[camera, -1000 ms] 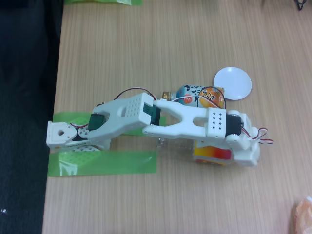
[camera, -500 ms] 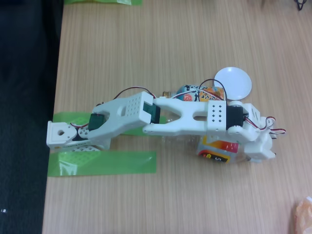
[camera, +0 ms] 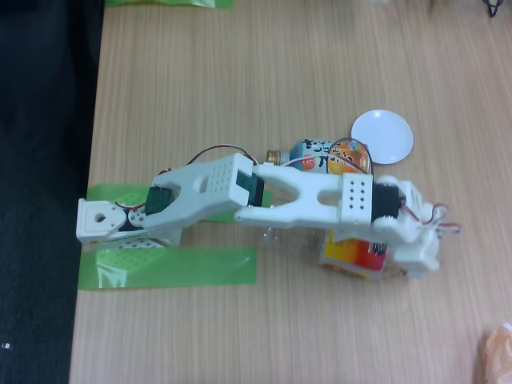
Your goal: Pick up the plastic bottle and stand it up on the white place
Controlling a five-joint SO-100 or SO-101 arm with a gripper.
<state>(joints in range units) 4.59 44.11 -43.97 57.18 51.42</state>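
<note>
Arm stretched across the table over the lying plastic bottle

In the fixed view the white arm (camera: 304, 196) reaches right from its base on green tape (camera: 168, 268); the gripper (camera: 412, 256) sits over the plastic bottle (camera: 352, 254), whose orange and yellow label shows beneath it, but I cannot tell whether the jaws grip it. A shorter orange-and-blue bottle (camera: 328, 156) lies just beyond the arm, its end touching or overlapping the white dish (camera: 382, 136) on the wooden table (camera: 280, 72)

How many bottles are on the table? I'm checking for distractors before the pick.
2. The plastic bottle lies under the arm's forearm and gripper, mostly covered. The orange-and-blue bottle with a gold cap lies just left of the white dish.
</note>
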